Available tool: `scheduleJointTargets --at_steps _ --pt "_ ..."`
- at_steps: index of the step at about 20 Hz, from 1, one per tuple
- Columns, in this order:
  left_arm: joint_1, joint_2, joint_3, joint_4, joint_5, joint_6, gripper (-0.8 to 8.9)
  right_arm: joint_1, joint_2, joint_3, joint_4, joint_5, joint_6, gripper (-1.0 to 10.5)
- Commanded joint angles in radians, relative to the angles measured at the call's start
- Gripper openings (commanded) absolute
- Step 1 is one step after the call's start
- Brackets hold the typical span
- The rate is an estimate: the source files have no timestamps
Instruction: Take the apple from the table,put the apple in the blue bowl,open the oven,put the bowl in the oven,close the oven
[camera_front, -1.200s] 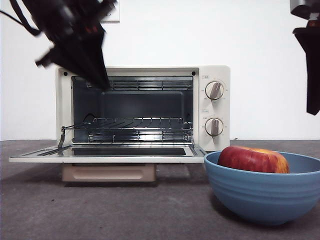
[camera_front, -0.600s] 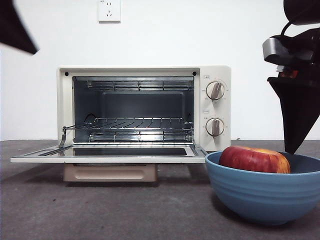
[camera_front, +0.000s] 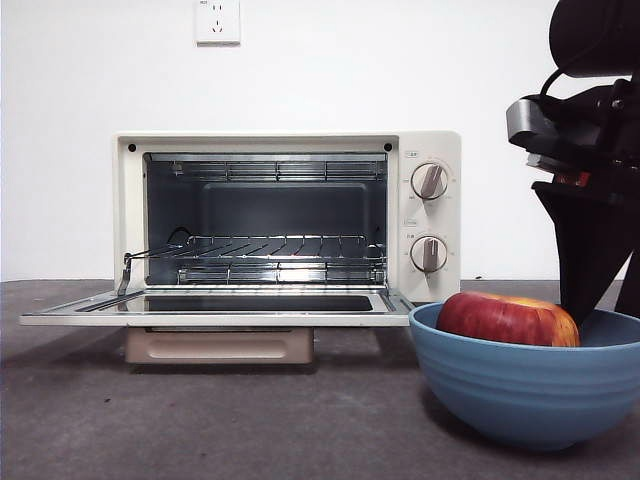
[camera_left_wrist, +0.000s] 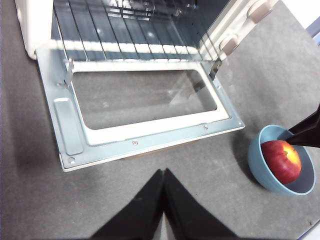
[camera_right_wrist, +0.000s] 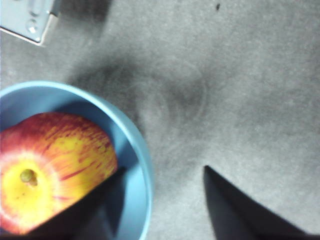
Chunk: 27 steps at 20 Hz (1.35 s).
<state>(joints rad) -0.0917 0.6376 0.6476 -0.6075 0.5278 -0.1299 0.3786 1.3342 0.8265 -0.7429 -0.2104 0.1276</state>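
The cream-white oven (camera_front: 290, 215) stands with its glass door (camera_front: 215, 308) folded down flat; the rack inside is bare. The blue bowl (camera_front: 525, 385) sits on the table at the front right with the red apple (camera_front: 505, 320) inside it. My right gripper (camera_front: 603, 300) hangs over the bowl's right side. In the right wrist view that gripper (camera_right_wrist: 164, 169) is open, one jaw inside the bowl (camera_right_wrist: 135, 150) beside the apple (camera_right_wrist: 52, 172), the other outside the rim. My left gripper (camera_left_wrist: 162, 172) is shut and holds nothing, high above the table in front of the open door (camera_left_wrist: 145, 107).
A beige bar handle (camera_front: 218, 345) hangs under the lowered door. Two knobs (camera_front: 428, 182) sit on the oven's right panel. Dark grey table (camera_front: 250, 420) spreads in front of the oven and left of the bowl. A wall socket (camera_front: 218, 20) is behind.
The left arm has drawn away from the oven's mouth and left the front view at the top left. The right gripper has come down and leftward onto the bowl's rim.
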Motion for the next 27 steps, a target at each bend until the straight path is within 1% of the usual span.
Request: scheduleJointTargets --at_steps 1,3,10,12,15,18,20,22,24,27 --pt "0.001 -0.003 0.008 0.001 0.006 -0.012 0.07 0.005 0.013 0.004 0.006 -0.023 -0.005 1.6" --pt "0.001 -0.007 0.008 0.001 0.006 -0.018 0.07 0.005 0.013 0.003 0.005 -0.05 -0.004 1.6" --pt "0.001 -0.014 0.008 0.0 0.006 -0.021 0.07 0.005 0.013 -0.018 -0.025 -0.051 0.0 1.5" --pt "0.001 -0.019 0.008 0.001 0.006 -0.021 0.07 0.005 0.013 -0.033 -0.015 -0.052 0.0 1.1" --pt "0.001 -0.018 0.008 0.0 0.006 -0.021 0.07 0.005 0.012 -0.035 -0.006 -0.056 0.0 0.1" --pt "0.001 -0.018 0.008 0.001 0.006 -0.021 0.07 0.005 0.01 -0.035 -0.005 -0.086 0.005 0.0" --pt "0.001 -0.018 0.008 0.002 0.006 -0.021 0.07 0.005 0.004 -0.034 -0.003 -0.109 0.023 0.0" --pt "0.001 -0.018 0.008 0.002 0.006 -0.021 0.07 0.013 -0.021 -0.02 0.006 -0.134 0.055 0.0" --pt "0.001 -0.017 0.008 0.003 0.006 -0.021 0.07 0.04 -0.048 0.028 0.002 -0.133 0.099 0.0" --pt "0.001 -0.017 0.008 0.004 0.006 -0.021 0.07 0.084 -0.047 0.154 -0.02 -0.129 0.15 0.0"
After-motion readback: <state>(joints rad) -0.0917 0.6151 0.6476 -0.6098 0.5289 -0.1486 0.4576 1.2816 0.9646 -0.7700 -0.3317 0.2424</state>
